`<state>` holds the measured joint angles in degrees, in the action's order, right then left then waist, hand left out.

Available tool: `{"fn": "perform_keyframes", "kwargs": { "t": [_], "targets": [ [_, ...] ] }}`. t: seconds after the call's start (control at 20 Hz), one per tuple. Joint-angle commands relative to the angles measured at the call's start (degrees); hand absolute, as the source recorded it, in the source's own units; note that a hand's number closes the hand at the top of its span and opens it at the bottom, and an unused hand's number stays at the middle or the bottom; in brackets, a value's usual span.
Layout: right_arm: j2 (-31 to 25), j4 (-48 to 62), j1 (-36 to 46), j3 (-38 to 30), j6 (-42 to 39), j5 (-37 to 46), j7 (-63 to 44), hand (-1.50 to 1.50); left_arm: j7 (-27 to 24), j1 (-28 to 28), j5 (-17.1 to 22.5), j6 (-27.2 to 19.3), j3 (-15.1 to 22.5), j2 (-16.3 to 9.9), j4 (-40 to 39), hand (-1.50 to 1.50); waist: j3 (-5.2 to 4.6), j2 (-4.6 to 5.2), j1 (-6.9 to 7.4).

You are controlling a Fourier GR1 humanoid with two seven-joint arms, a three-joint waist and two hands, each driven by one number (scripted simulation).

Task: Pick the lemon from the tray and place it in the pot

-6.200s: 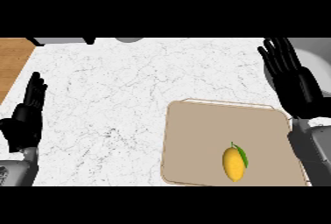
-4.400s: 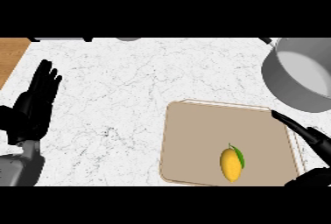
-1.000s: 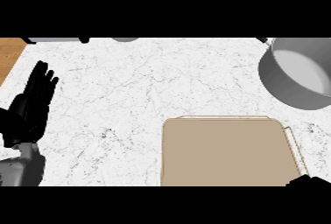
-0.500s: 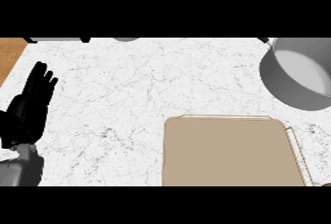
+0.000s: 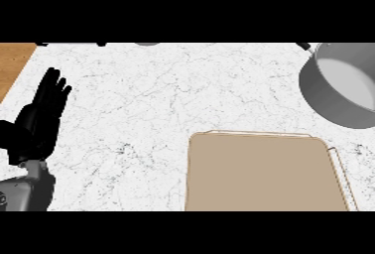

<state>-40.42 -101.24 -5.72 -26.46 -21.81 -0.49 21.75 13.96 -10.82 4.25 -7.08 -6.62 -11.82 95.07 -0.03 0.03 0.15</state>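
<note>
While one tan tray [image 5: 264, 173] lies flat on the white marbled surface [image 5: 183, 89] at the lower right, one grey pot [image 5: 343, 84] stands beyond it at the right edge, apart from the tray and partly cut off by the view. One hand shows: the left hand [image 5: 36, 124] rests at the left edge, its fingers [image 5: 51, 92] straight, open and holding nothing. The right hand is out of view. No lemon can be seen on the tray, in the visible part of the pot, or anywhere on the surface.
</note>
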Motion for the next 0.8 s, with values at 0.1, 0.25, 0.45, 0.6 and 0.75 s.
{"fn": "perform_keyframes", "kwargs": {
  "t": [0.1,0.25,0.45,0.6,0.75],
  "targets": [
    [-0.57,13.91,10.96,2.04,0.57,3.41,0.34,1.50,0.25,-3.48,3.69,3.39,-4.89,-3.43,-3.86,0.00,0.04,0.10,0.25],
    [-1.40,23.06,17.04,5.45,-1.58,4.27,0.74,1.50,0.12,-0.61,-0.30,1.10,-0.50,-0.62,-0.08,0.00,0.06,0.10,0.65],
    [-0.90,35.38,25.74,5.10,-1.61,3.33,2.17,1.50,-3.60,-0.32,1.05,2.90,-1.71,-0.54,-3.83,0.00,0.06,0.26,0.97],
    [-3.84,32.50,26.00,6.92,12.67,17.78,7.08,1.50,-3.21,-1.24,-0.57,0.80,0.14,1.47,-3.51,0.00,0.10,0.60,1.61],
    [-2.51,39.76,28.54,8.91,22.61,25.49,9.82,1.50,-1.59,-1.54,0.01,1.35,0.78,1.45,-1.42,0.00,0.18,0.75,2.88]
  ]
}}
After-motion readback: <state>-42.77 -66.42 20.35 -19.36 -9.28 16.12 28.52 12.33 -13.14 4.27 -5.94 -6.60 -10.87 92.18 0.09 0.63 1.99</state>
